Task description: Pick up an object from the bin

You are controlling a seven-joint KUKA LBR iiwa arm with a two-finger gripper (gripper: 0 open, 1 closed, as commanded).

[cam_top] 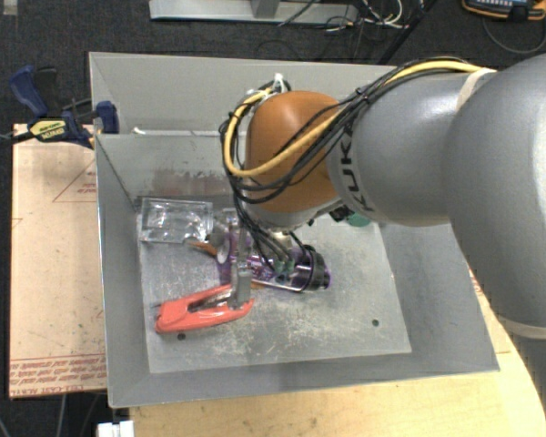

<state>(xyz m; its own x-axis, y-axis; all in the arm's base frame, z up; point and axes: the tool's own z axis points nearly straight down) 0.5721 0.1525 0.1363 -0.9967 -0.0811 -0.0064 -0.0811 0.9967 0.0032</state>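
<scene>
Down in the middle of the grey bin [346,330], the pincer [240,285] hangs with its tip at the right end of a flat red tool-like thing [198,313], which lies across the lower left of the floor. It seems to touch that end, though the view is poor there. Whether the pincer is open or closed, or grips anything, I cannot tell. A purple thing [302,271] lies just right of it, and a clear plastic packet [173,218] lies to its upper left.
</scene>
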